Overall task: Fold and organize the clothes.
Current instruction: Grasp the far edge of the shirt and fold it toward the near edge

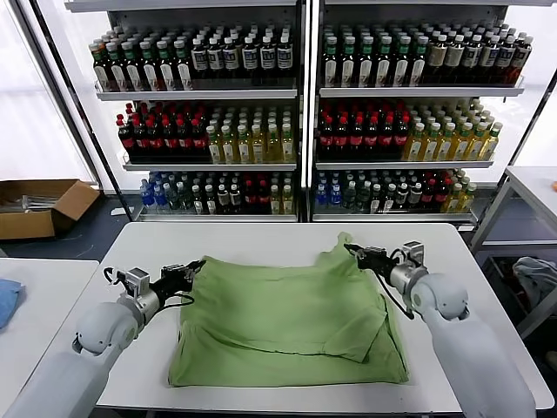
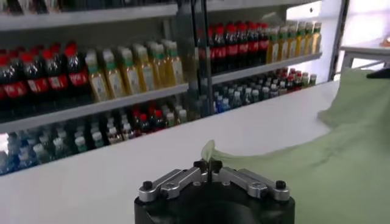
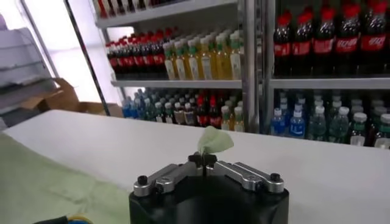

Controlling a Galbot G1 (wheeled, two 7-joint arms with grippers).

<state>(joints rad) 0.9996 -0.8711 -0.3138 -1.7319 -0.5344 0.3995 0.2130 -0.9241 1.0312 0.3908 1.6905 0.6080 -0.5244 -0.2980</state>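
The light green polo shirt point(image 1: 287, 318) lies on the white table point(image 1: 139, 244), plain side up, one flap folded over at its right. My left gripper point(image 1: 198, 264) is shut on the shirt's far left corner, and a tip of green fabric point(image 2: 209, 150) sticks up between its fingers. At the far right corner my right gripper point(image 1: 351, 249) is shut on the cloth, lifting it into a small peak; a green tuft point(image 3: 214, 139) pokes out past its fingertips. The shirt's buttons and checkered graphic are hidden.
Shelves of bottled drinks point(image 1: 296, 113) stand behind the table. A cardboard box point(image 1: 39, 205) sits on the floor at far left. A blue cloth point(image 1: 7, 300) lies on a side table at left, a grey-blue bundle point(image 1: 535, 279) at right.
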